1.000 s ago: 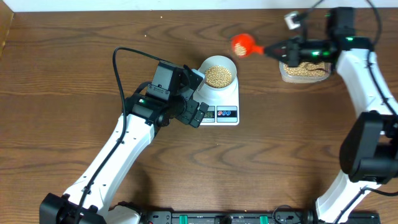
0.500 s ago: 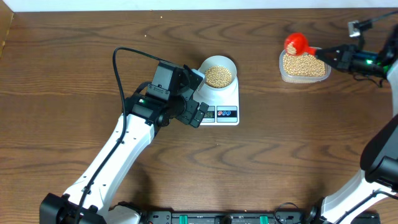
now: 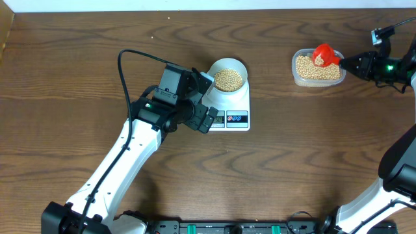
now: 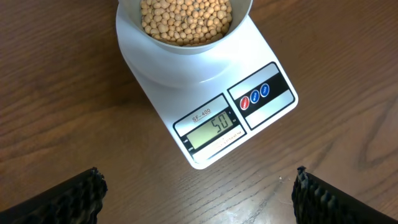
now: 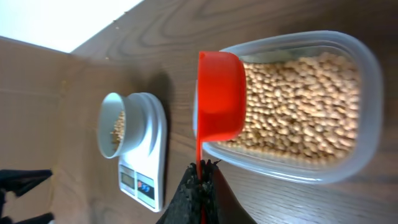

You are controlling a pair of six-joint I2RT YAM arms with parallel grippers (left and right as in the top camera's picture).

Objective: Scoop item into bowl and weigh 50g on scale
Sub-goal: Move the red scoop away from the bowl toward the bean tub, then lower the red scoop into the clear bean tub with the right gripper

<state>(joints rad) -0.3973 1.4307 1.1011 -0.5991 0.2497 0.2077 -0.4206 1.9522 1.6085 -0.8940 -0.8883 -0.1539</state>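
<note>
The pale bowl (image 3: 212,67) (image 4: 180,59) stands on the white scale (image 3: 239,104) (image 4: 261,134), filled with tan beans (image 3: 228,79) (image 4: 186,18). The display (image 4: 210,129) reads 50. My left gripper (image 3: 205,97) (image 4: 198,186) is open at the scale's front-left, its fingers (image 4: 84,193) wide apart with only bare wood between them. At the far right, my right gripper (image 3: 349,63) (image 5: 200,171) is shut on the thin handle of a red scoop (image 3: 323,54) (image 5: 219,93). The scoop is turned on its side over the clear tub of beans (image 3: 315,69) (image 5: 305,106).
The clear plastic tub (image 3: 296,65) (image 5: 368,124) sits at the back right of the wooden table. A black cable (image 3: 123,58) loops behind the left arm. The table's back edge meets a white wall (image 5: 68,18).
The right arm carried the red scoop rightward, from beside the bowl to over the tub, and tipped it onto its side. The left arm, bowl and scale have not moved.
</note>
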